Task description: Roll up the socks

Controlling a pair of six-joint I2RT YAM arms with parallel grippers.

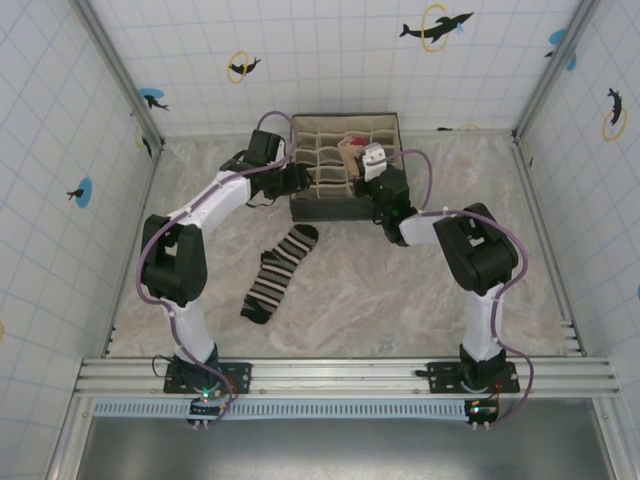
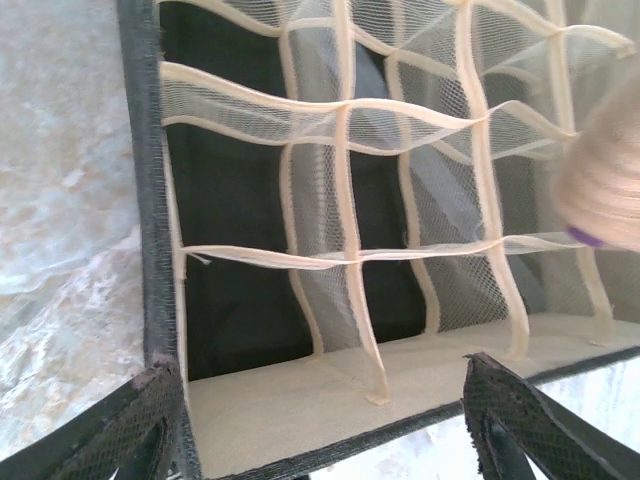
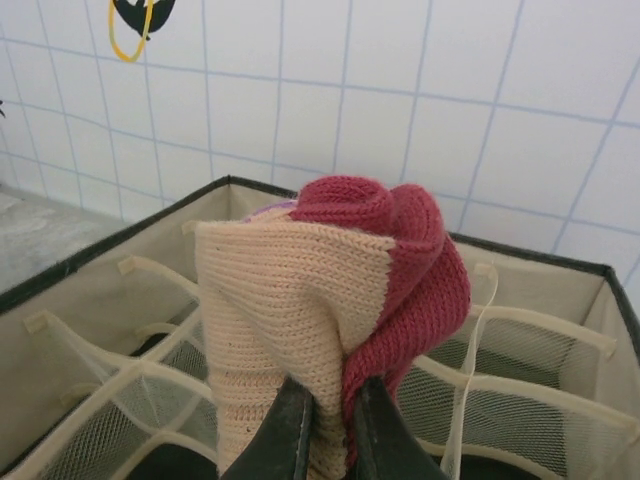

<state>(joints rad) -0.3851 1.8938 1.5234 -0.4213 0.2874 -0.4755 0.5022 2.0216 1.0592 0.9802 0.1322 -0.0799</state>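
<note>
Holding a bunched tan sock with a dark red toe (image 3: pixel 330 290), my right gripper (image 3: pixel 325 400) has its jaws nearly shut, pinching the fabric low down. I judge the tight pinch is there to stop the bundle unrolling. From above, the sock sits over the right-hand cells of the beige fabric organiser box (image 1: pixel 345 212), at the back of the marble-patterned table (image 1: pixel 400 290), which suggests it is about to go into a cell. In the right wrist view the bundle runs straight out from the fingertips, with the tan body on the left and the red toe curling over the top and right.

My left gripper (image 1: pixel 297 180) is at the box's left end, with its jaws wide apart and nothing between them. In its wrist view the box's dark edge lies just ahead of the fingertips (image 2: pixel 510 420), probably to steady the box.

The black, white and grey striped sock (image 1: pixel 282 272) lies flat and unrolled on the table, in front of the box and apart from both grippers. Its long axis runs diagonally, from near the box down toward the left arm's base. I cannot tell which end is the toe.
</note>
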